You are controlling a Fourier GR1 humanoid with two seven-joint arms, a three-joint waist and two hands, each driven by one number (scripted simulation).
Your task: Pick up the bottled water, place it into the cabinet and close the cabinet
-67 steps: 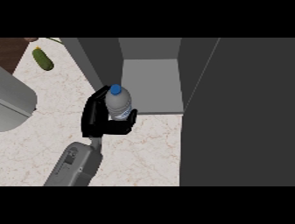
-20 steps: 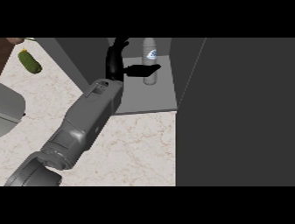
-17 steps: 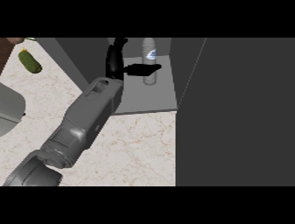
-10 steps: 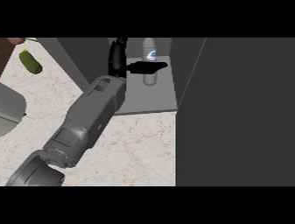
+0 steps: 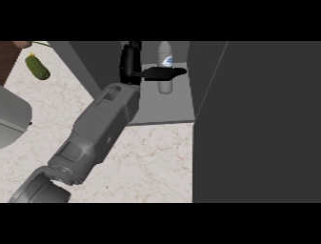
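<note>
No legible text, not even on the bottle [image 5: 165, 66] label.

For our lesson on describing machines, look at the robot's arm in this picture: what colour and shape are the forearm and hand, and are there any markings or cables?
The forearm is a grey, boxy casing with panel lines and a recessed rectangular section, ending at a rounded grey joint at the lower left. The hand is plain black, with slim fingers. No cables, lettering or logos show. Only one arm is in view.

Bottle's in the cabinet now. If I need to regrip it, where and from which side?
Take the bottle round its mid body, coming from the open front-left, where the hand is now. It seems to stand upright in the cabinet, whose walls block the other sides.
</note>
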